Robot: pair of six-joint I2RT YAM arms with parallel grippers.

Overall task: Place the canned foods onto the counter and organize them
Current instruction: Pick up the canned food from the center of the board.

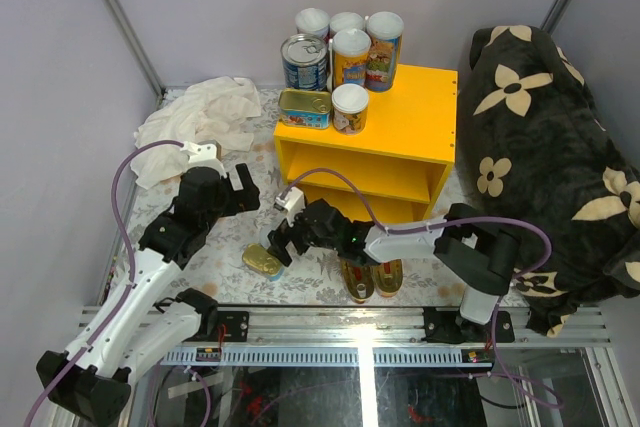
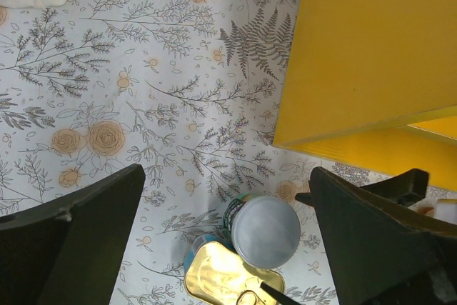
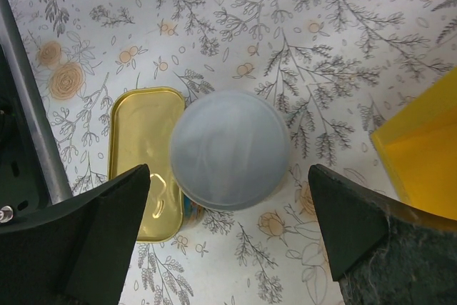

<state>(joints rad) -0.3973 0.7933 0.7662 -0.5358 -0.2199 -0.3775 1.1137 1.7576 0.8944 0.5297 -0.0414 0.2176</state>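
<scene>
The yellow counter carries several canned foods on its top: tall white-lidded cans, a blue-labelled steel can and a flat gold tin. On the floral floor in front of it, a white-lidded can stands against a flat gold rectangular tin. My right gripper hovers open above that can, one finger to either side and neither touching it. My left gripper is open and empty, higher up, looking down on the same can and tin. Two gold oval tins lie under the right arm.
A crumpled white cloth lies at the back left. A large dark flower-patterned cushion fills the right side. The counter's side wall stands just right of the left gripper. A metal rail runs along the near edge.
</scene>
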